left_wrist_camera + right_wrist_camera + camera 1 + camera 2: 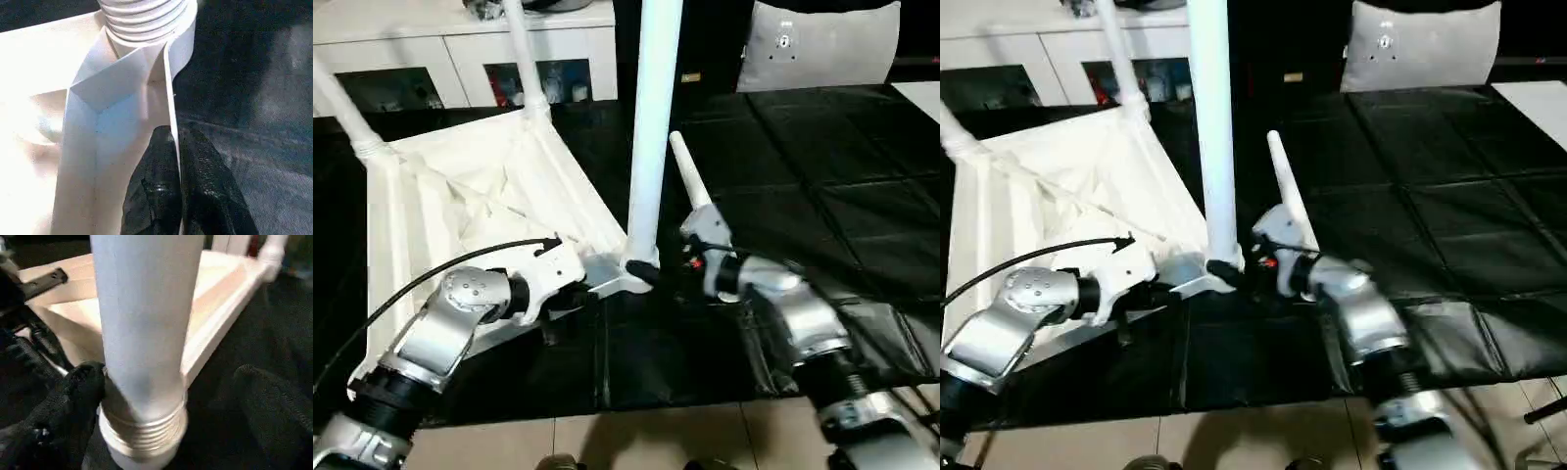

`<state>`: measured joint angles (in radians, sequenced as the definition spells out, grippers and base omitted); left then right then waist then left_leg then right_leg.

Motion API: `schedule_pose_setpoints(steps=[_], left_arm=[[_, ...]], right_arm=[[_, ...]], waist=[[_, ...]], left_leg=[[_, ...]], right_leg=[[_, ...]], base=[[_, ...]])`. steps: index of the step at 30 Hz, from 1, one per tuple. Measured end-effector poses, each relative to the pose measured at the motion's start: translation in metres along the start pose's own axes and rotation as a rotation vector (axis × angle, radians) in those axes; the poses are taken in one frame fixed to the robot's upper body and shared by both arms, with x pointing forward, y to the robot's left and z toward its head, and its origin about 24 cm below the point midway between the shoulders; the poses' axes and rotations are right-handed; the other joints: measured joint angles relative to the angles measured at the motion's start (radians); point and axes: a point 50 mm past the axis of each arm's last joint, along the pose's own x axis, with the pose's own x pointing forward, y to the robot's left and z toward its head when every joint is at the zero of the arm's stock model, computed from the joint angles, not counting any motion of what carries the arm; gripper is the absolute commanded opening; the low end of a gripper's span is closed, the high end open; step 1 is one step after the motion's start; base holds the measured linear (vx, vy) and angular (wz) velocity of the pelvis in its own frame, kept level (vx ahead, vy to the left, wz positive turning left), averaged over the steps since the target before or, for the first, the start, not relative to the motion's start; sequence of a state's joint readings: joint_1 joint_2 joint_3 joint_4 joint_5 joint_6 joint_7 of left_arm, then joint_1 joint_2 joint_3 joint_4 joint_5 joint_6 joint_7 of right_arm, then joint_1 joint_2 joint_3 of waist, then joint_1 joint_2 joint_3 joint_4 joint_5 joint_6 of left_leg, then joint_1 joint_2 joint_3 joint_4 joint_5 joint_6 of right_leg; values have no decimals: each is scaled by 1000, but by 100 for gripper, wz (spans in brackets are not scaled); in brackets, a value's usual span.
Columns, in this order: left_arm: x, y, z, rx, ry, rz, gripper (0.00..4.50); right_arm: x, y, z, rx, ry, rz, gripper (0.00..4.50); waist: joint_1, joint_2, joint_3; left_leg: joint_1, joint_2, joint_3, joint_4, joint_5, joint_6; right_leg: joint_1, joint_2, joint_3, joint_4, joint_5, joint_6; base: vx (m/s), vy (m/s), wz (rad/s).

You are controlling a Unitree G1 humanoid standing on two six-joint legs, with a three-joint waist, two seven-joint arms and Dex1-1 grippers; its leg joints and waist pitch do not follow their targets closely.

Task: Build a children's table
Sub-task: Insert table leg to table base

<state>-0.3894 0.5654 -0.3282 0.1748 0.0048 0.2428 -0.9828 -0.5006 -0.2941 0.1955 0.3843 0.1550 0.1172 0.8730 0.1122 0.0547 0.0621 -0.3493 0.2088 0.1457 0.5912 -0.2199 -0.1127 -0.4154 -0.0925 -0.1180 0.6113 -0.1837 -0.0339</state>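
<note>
The left end effector (173, 196) is closed on the thin side wall of the white plastic rectangular table top (460, 206), its two black fingers (151, 191) pinching the wall just below the rounded corner socket. The top lies upside down, ribbed underside up, on a black-covered table. Just beyond that grip, the long tapered white tube leg (651, 127) stands upright in the nearest corner socket, its threaded base still showing above the socket. The right end effector (161, 406) sits at that threaded base with its fingers apart on either side of the leg: one black finger (68, 401) touches the leg, the other stands clear of it. Just beside the right wrist, a second loose white leg (690, 176) slants upward. Farther from both end effectors, two more white legs (524, 54) rise from the far corners. Beyond them stands a white cabinet with glass doors (421, 59), and a grey cushion (818, 44) lies well apart.
</note>
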Motion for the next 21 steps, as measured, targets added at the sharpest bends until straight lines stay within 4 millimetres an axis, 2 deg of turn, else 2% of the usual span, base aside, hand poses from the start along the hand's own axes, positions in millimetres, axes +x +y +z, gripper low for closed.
schedule_pose_setpoints(steps=[7,9,18,20,21], left_arm=[[-5,2,-4,60,5,-70,0],[-8,1,-5,65,8,-99,0],[-5,-7,-1,105,-14,-188,0],[-4,-7,-1,108,-15,-195,0],[-4,-8,-1,110,-16,-197,0]], right_arm=[[-17,3,-2,-77,91,176,447],[-16,6,-3,-72,91,193,447],[-6,11,-10,-33,98,253,447],[-3,13,-9,-32,91,269,419],[-2,14,-9,-31,91,275,419]], waist=[[5,-5,-3],[6,-5,-3],[28,-6,-4],[30,-6,-4],[31,-6,-4]], left_leg=[[-1,0,0,1,3,6],[-1,0,0,2,3,6],[-1,0,0,6,3,6],[-1,0,0,6,3,6],[-1,0,0,6,3,6]], right_leg=[[0,0,0,0,0,0],[0,0,0,1,0,0],[0,-1,0,5,0,-1],[0,-1,0,5,0,-1],[0,-1,0,5,0,-1]], base=[[0,0,0],[0,0,0],[0,0,0],[0,0,0],[0,0,0]])
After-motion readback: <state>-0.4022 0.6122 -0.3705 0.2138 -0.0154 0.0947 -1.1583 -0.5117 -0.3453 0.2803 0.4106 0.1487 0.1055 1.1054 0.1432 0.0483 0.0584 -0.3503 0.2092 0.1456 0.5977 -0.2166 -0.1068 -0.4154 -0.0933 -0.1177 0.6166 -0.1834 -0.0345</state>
